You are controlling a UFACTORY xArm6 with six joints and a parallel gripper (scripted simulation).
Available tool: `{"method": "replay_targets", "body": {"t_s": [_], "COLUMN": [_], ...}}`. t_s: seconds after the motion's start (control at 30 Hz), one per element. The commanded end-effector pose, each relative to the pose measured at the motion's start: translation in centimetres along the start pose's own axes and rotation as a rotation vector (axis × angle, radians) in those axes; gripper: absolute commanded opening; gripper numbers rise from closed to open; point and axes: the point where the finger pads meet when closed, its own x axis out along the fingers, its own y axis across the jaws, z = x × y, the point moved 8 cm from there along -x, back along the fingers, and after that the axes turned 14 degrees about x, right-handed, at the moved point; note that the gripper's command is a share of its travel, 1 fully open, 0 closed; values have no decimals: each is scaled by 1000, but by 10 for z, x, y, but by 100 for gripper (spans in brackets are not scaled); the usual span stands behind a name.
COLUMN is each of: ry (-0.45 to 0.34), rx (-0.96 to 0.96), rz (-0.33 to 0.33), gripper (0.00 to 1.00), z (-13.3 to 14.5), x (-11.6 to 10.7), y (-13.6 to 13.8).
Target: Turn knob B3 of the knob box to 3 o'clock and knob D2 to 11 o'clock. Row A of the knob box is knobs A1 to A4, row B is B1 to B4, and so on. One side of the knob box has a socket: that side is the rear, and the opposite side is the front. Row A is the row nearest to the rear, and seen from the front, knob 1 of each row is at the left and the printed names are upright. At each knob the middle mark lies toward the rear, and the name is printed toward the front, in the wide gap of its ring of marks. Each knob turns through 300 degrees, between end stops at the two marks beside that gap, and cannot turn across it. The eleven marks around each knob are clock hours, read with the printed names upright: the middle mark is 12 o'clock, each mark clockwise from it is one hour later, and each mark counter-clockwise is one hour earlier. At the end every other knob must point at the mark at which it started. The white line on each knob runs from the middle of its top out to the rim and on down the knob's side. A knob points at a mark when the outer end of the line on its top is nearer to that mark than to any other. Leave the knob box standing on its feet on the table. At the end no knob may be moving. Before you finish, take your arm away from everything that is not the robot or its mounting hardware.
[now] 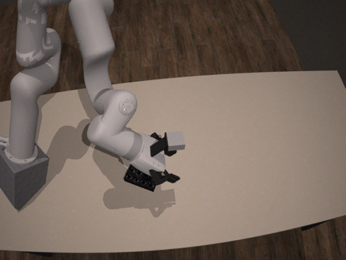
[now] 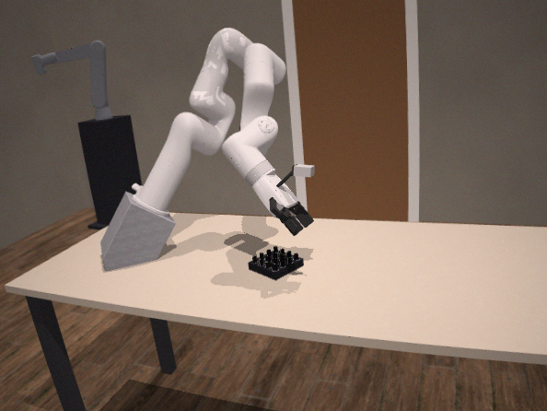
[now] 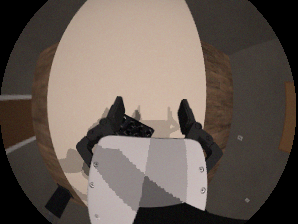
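The black knob box stands on its feet on the beige table, left of the middle. Its knobs are too small to read, and in the top view the wrist hides part of it. My gripper is open and empty. It hangs tilted downward, above the box's right edge and well clear of the knobs. In the wrist view a small dark shape that seems to be the box lies low between the fingers, near the left one.
The arm's grey base block stands at the table's left end. A black pedestal with a second grey arm stands behind the table on the floor. The table's front edge runs well away from the box.
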Motion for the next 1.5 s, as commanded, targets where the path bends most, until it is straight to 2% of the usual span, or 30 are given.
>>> {"method": "replay_targets", "body": {"t_s": [0.0, 0.07, 0.17, 0.5, 0.63, 0.67, 1.07, 1.2, 1.47], "ry": [-81, -81, -146, -263, -283, -313, -431, -447, -546], "rx": [56, 56, 106, 203, 219, 243, 337, 349, 430], "rz": [14, 14, 27, 75, 78, 84, 118, 124, 155], "gripper": [100, 100, 100, 100, 100, 100, 100, 100, 100], "z": [5, 5, 12, 26, 29, 32, 45, 46, 57], "x": [-3, -3, -5, -9, -9, -10, -13, -14, -16], "y": [-4, -4, -7, -11, -11, -12, -15, -15, -17]}}
